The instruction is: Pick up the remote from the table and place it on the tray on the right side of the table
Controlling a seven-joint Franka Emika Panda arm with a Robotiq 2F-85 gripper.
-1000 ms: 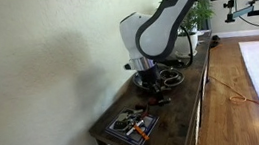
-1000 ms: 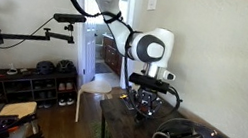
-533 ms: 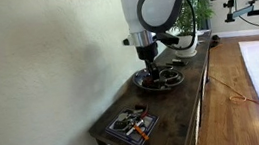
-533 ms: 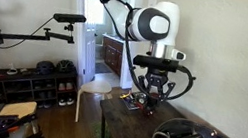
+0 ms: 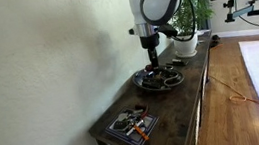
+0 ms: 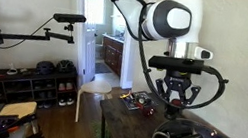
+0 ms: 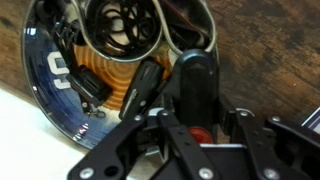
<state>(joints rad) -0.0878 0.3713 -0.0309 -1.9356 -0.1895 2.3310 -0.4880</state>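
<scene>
The remote (image 7: pixel 195 78) is pinched between the fingers of the gripper (image 7: pixel 197 118). It is a dark oblong with a reddish spot near its base, held in the air above the round tray (image 7: pixel 35 95). The carry looks nearly done, so the step in hand is the placing. The next move calls for a straight descent onto a free patch of the tray, clear of the dark rings (image 7: pixel 120 25) and the dark bar (image 7: pixel 143 90) lying inside, then letting go. The wrist view and the second exterior view show the grip and the tray's contents. In the first exterior view the gripper (image 5: pixel 153 59) merely hangs over the tray (image 5: pixel 141 81), the remote a dark oblong below its fingers, and the gap down to the table (image 5: pixel 189 100) shows, and so does the flat tray of small items (image 5: pixel 132 126) well apart.
</scene>
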